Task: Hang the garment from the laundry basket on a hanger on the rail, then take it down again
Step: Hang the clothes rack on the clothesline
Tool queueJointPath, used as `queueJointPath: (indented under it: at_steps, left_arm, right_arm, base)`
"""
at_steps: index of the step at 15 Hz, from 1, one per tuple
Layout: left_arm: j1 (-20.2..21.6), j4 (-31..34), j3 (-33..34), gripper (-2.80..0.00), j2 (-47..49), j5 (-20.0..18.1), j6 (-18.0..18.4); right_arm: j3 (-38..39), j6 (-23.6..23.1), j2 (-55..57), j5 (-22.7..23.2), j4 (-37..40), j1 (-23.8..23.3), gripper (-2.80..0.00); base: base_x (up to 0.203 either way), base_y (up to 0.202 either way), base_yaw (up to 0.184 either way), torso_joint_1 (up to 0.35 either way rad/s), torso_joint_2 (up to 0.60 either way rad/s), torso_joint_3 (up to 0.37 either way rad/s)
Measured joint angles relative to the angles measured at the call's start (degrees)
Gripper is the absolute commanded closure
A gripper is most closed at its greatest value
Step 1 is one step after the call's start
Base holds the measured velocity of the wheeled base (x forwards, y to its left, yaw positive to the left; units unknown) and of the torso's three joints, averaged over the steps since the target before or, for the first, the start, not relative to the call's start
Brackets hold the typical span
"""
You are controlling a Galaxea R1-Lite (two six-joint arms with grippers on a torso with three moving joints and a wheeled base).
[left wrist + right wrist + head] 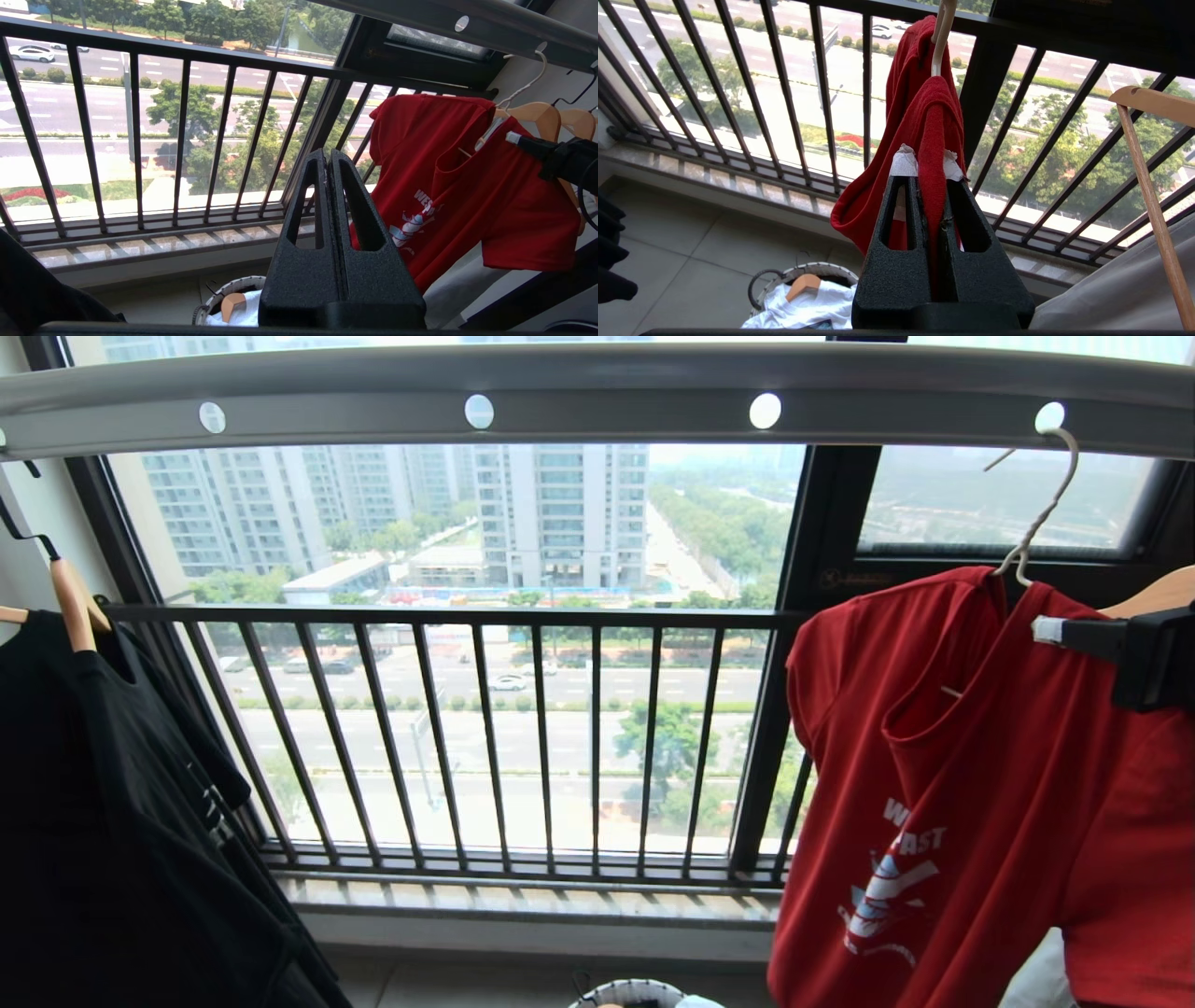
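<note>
A: Right gripper (pixel 930 179)? Position, state.

B: Enters the head view from 3 o'clock, reaching toward 9 o'clock, roughly level, about mid-height in the frame. The 2 black fingers are pinched together on the red garment (pixel 980 784) at its shoulder, fabric caught between them. White-taped fingertips (pixel 1047 630) show.

A: Left gripper (pixel 327 156)?

B: Not in the head view. Own wrist view shows its 2 black fingers pressed flat against each other, nothing between them, pointing toward 12 o'clock in free air. Well apart from the right gripper.
</note>
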Motion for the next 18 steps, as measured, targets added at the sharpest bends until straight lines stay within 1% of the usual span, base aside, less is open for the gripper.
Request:
queueJointPath:
  at_steps: [1,2,10,16,17,18]
  left_arm:
    - [0.0,0.0,0.0,0.0,0.0,0.0,0.0]
    - [0.0,0.0,0.0,0.0,0.0,0.0,0.0]
    - [0.0,0.0,0.0,0.0,-0.1,0.0,0.0]
    - [0.0,0.0,0.0,0.0,-0.1,0.0,0.1]
    - [0.0,0.0,0.0,0.0,-0.1,0.0,0.0]
    - [0.0,0.0,0.0,0.0,-0.1,0.0,0.1]
  right_arm:
    - [0.0,0.0,-0.1,0.0,0.0,0.0,0.0]
    - [0.1,-0.1,-0.3,0.0,0.0,0.0,-2.8]
    - [0.7,0.0,-1.3,0.0,0.0,0.0,-2.8]
    - [3.2,0.1,-6.8,-0.8,0.1,-0.1,-2.8]
    - [3.7,0.1,-8.4,-0.9,0.3,-0.1,0.0]
    - [4.2,0.1,-10.2,-0.9,0.6,-0.1,0.0]
  base:
    - [0.0,0.0,0.0,0.0,0.0,0.0]
    - [0.0,0.0,0.0,0.0,0.0,0.0]
    - [0.0,0.0,0.0,0.0,0.0,0.0]
    - [0.0,0.0,0.0,0.0,0.0,0.0]
    - [0.0,0.0,0.0,0.0,0.0,0.0]
    - [0.0,0.0,0.0,0.0,0.0,0.0]
